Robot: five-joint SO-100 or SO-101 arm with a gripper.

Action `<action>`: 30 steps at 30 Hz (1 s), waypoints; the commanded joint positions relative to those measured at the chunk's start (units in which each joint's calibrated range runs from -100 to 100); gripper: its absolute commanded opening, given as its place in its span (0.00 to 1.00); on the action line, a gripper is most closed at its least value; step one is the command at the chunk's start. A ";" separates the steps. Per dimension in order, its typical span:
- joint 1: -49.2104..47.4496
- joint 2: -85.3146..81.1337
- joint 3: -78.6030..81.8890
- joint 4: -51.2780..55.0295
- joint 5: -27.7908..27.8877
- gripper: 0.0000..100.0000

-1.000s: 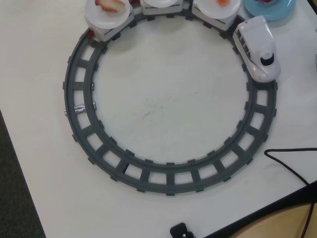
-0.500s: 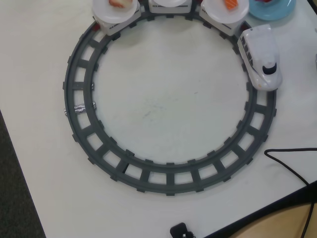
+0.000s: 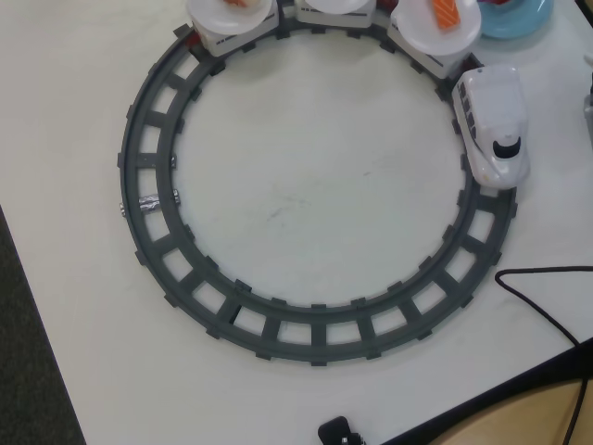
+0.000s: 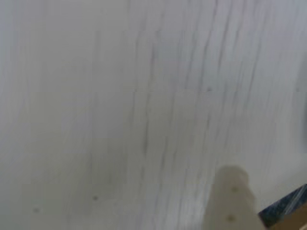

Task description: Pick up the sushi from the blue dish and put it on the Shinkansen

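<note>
In the overhead view the white Shinkansen (image 3: pixel 491 125) stands on the right side of the grey ring track (image 3: pixel 157 213), nose toward the bottom. Its three cars carry round white plates (image 3: pixel 338 7) along the top edge. The plate nearest the engine holds an orange salmon piece (image 3: pixel 447 14). The light-blue dish (image 3: pixel 519 19) is cut off at the top right, with a dark-red sliver of sushi (image 3: pixel 500 3) at the frame edge. The wrist view is blurred: only one pale finger (image 4: pixel 232 199) shows over bare white table, with nothing visible against it. The gripper is outside the overhead view.
A black cable (image 3: pixel 547 287) curls over the table at the right, near the table's front edge. A small black object (image 3: pixel 338 431) sits at the bottom edge. The leftmost plate (image 3: pixel 232 14) holds an orange-red piece. A dark edge (image 4: pixel 285 208) shows at the wrist view's bottom right.
</note>
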 commanded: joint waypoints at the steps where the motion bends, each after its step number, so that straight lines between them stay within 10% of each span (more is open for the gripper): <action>1: 0.19 20.86 -11.64 -8.15 -0.34 0.34; 11: 4.06 54.68 -50.87 -9.43 -0.28 0.33; 30: -0.16 105.45 -130.04 31.22 -0.39 0.33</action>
